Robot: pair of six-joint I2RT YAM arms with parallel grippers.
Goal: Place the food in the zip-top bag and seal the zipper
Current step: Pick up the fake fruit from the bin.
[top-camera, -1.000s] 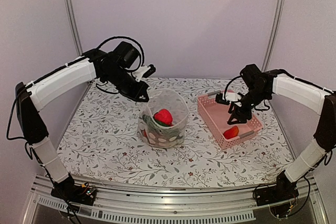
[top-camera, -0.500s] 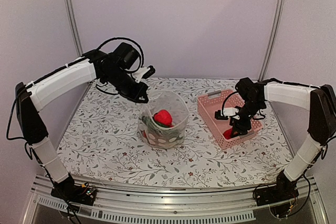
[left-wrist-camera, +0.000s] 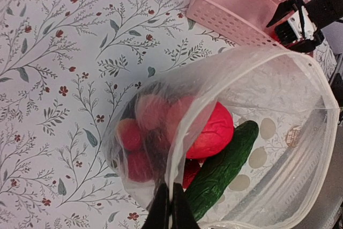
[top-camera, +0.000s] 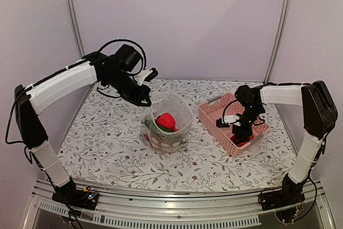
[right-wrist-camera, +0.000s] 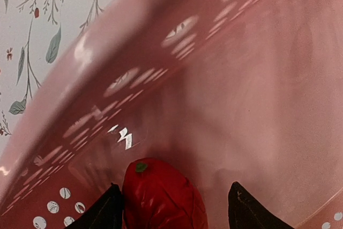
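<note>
Left gripper (left-wrist-camera: 170, 214) pinches the zip-top bag (left-wrist-camera: 278, 95) rim. Right gripper (right-wrist-camera: 176, 207), wide, straddles 1 red fruit (right-wrist-camera: 159, 194) in the pink basket (right-wrist-camera: 225, 73); next it must close and lift.

You're looking at a robot lab test cell, not a home or kitchen. Evidence: left arm (top-camera: 64, 84) & right arm (top-camera: 289, 94) bolted to an alu. rail (top-camera: 161, 219) at the near edge, w/ exposed cabling (top-camera: 115, 41); plain panel walls (top-camera: 187, 25) joined by metal posts (top-camera: 72, 14) enclose the table (top-camera: 102, 138), covered w/ a floral printed sheet; props are toy food (left-wrist-camera: 209, 132), a zip-top bag (left-wrist-camera: 289, 95) & a pink plastic basket (left-wrist-camera: 236, 4).
</note>
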